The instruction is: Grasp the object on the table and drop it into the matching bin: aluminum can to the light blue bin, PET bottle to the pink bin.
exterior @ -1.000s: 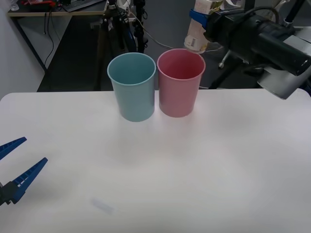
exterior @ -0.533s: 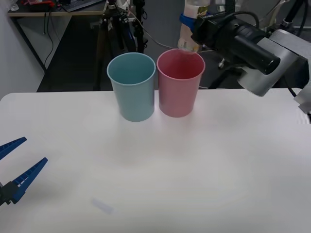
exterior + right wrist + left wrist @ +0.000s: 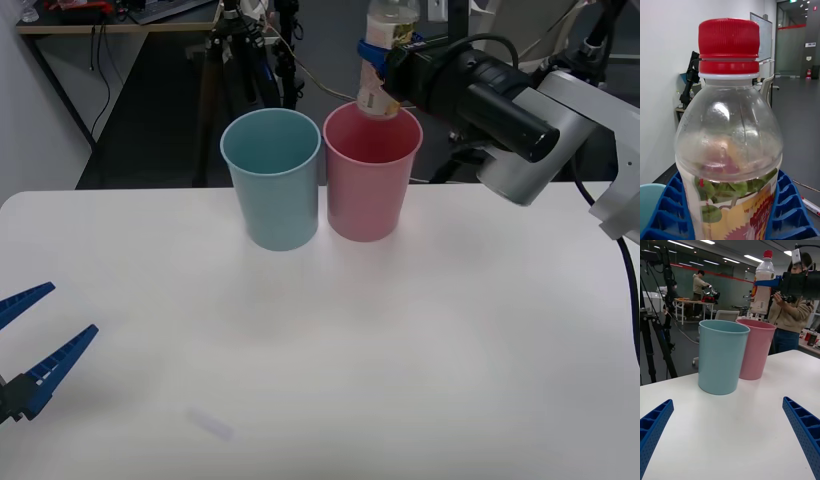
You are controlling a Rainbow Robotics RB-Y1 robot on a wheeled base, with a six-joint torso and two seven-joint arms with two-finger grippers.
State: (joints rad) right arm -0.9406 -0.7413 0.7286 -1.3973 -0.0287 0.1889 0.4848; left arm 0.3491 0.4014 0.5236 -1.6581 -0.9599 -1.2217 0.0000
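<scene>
1. White surface (image 3: 420, 340) with a rounded corner; behind it we see dark floor, tripod legs and desks.
2. We log two round tapered bins standing upright side by side near the far edge, walls touching or nearly so: the light blue bin (image 3: 272, 180) on the robot's left, the pink bin (image 3: 371, 172) on its right.
3. Right claw (image 3: 381, 68) reaches in from the right and is held above the pink bin's far rim, its blue ribbed fingers (image 3: 792, 213) clamped on the PET bottle (image 3: 729, 150) at the label.
4. Bottle hangs upright, red cap up. From the front its base sits just over the pink bin's opening; from the left wrist it shows above and behind the pink rim.
5. Left claw (image 3: 30, 340) is held well above the near left corner of the surface, fingers spread wide, holding nothing, well apart from both bins.
</scene>
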